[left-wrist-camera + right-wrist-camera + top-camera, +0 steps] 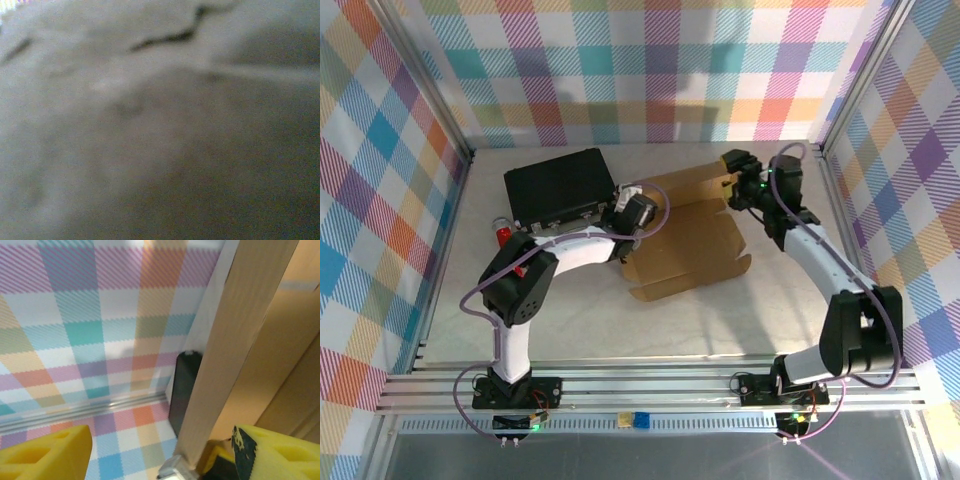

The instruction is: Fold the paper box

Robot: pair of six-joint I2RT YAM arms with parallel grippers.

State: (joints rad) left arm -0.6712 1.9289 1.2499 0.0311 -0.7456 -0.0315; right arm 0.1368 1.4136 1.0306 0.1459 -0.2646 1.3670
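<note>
The pale surface carries the paper box at its centre, lying mostly flat with the far panel raised. The left arm hides the box's left edge. The black case lies just beside it, to the far left. The right hand is at the box's far right corner. Its yellow fingers stand wide apart with the raised panel between them, near the right one, and any contact is cut off. The left hand sits at the box's left edge. Its wrist view is a brown blur, so I cannot tell how far it is open.
</note>
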